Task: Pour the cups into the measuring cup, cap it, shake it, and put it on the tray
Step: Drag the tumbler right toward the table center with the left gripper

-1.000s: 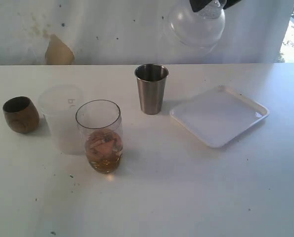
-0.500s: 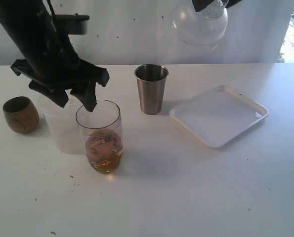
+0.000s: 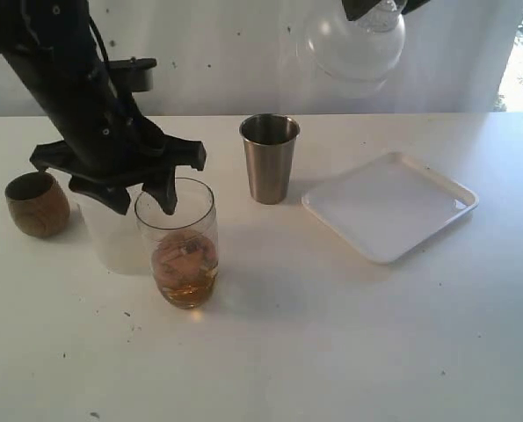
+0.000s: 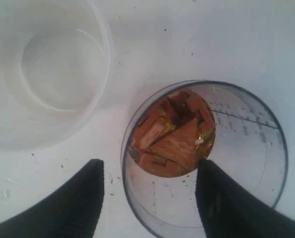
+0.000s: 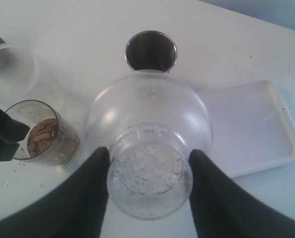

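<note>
Left claw [image 4: 151, 166] spread, measuring cup [image 4: 246, 148] just beneath; we judge it rigid, slick, bottom-heavy: grip mid-wall. Right claw [image 5: 148, 153] pinches lid [image 5: 147, 109].

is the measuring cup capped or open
Open: the measuring cup has a bare rim, brown pieces showing inside; the clear domed cap is held aloft in the right gripper.

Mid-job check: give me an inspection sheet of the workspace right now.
Surface: white table, dark specks.
Job's things: clear tumbler holds brown pieces in liquid; frosted plastic cup looks empty; brown wooden cup, steel tumbler upright; white square tray empty.
Clutter: nothing seen.
Claws: left claw open above clear tumbler; right claw shut on clear domed lid, held high.
Cables: thin black cable on left arm.
Surroundings: stained white wall.
</note>
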You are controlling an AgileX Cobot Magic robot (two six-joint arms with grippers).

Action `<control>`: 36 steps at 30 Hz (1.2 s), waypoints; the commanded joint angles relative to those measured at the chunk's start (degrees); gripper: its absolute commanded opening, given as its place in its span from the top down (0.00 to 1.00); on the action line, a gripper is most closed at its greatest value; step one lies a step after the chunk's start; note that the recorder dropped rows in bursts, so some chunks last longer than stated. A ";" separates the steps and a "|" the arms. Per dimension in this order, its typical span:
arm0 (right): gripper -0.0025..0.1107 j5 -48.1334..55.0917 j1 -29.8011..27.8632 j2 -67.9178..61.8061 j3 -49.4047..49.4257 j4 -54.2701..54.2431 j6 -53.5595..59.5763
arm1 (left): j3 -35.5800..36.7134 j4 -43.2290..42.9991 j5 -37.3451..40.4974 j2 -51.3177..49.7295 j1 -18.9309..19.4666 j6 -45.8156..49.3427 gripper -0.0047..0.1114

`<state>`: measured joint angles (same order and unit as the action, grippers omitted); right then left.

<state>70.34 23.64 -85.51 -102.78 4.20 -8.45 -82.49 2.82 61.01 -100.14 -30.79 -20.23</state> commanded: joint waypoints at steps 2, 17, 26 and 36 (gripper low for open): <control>0.98 -0.37 -0.30 -0.05 0.20 0.59 0.33 | 0.61 -0.16 0.90 -2.54 -0.26 -0.71 0.53; 0.98 -0.37 -0.30 -0.05 0.20 0.59 0.33 | 0.61 4.46 -2.41 -3.47 -0.26 1.38 0.96; 0.98 -0.37 -0.30 -0.05 0.20 0.59 0.33 | 0.03 7.55 -3.73 -3.47 -0.52 3.56 0.96; 0.98 -0.37 -0.30 -0.05 0.20 0.59 0.33 | -5.55 6.91 1.64 -5.93 -3.22 5.78 0.96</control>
<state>70.34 23.64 -85.51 -102.78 4.20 -8.45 -86.38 8.56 60.91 -105.25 -33.23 -15.36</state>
